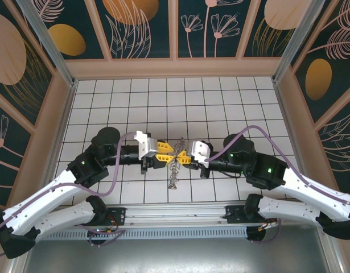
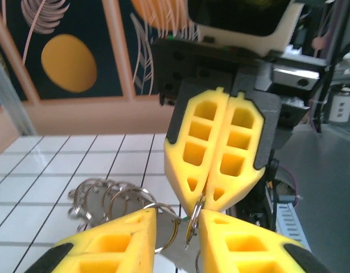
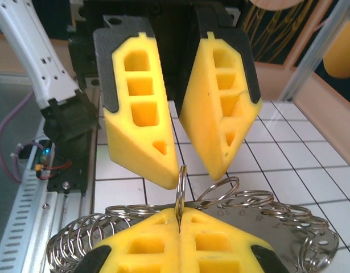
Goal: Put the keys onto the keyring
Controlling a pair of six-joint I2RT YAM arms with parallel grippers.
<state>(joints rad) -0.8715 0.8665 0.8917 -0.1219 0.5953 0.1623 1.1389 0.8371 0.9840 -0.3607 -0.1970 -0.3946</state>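
The keyring [image 1: 173, 173] is a flat metal plate [image 3: 288, 227] stamped with numbers, with several silvery split rings [image 2: 101, 196] along its edge. It sits just below the two grippers, which meet tip to tip at mid-table. My right gripper [image 3: 179, 211] is shut on one split ring [image 3: 180, 182], which stands edge-on between its pads. My left gripper [image 2: 176, 219] is open, its fingers [image 3: 163, 170] apart on either side of that ring, and the plate shows in the gap. Of the keys I make out just a pale-green speck [image 2: 188, 218], too small to be sure.
The white tiled floor [image 1: 163, 96] stretches back to patterned walls on three sides. A metal rail [image 1: 175, 211] runs along the near edge by the arm bases. Both arms reach inward, the left gripper [image 1: 165, 154] and the right gripper [image 1: 183, 156] nearly touching.
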